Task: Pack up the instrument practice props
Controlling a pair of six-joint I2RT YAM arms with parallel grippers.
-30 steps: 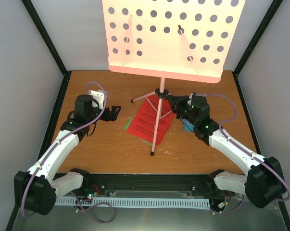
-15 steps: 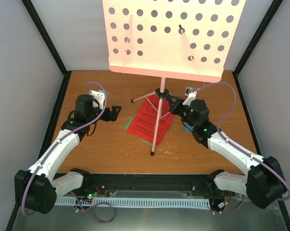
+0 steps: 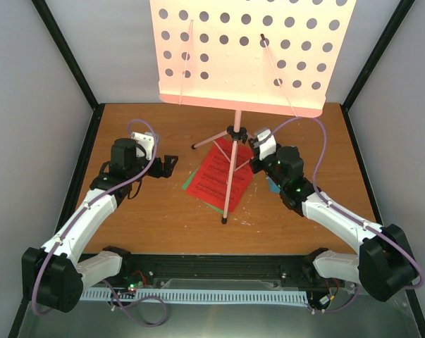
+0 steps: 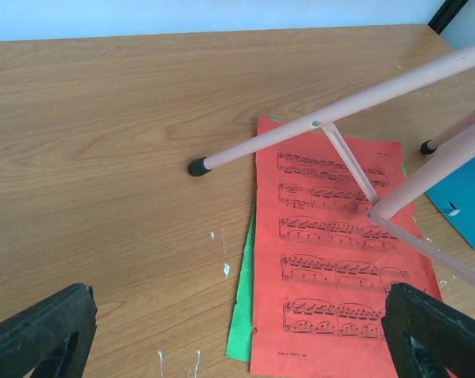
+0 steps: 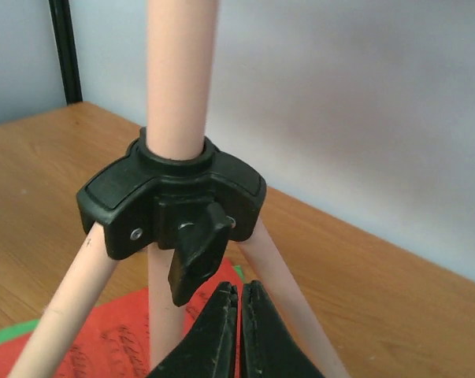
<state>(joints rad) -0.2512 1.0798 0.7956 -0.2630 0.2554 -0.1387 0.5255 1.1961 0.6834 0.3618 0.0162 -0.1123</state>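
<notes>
The pink music stand stands mid-table on its tripod, its hole-punched desk high at the back. Under its legs lie the red page and, beneath that, the green page. My right gripper is shut and empty just right of the black tripod hub. In the right wrist view its tips sit right below the hub's knob. The blue page peeks from under the right arm. My left gripper stays open left of the pages, over the bare wood.
A stand leg with a black foot cap crosses the left wrist view, with the blue page at its right edge. Grey walls with black frame posts enclose the wooden table. White specks dot the wood.
My right gripper has stayed by the tripod hub, with its wrist turned. The stand's desk has shifted slightly. The left arm has not moved.
</notes>
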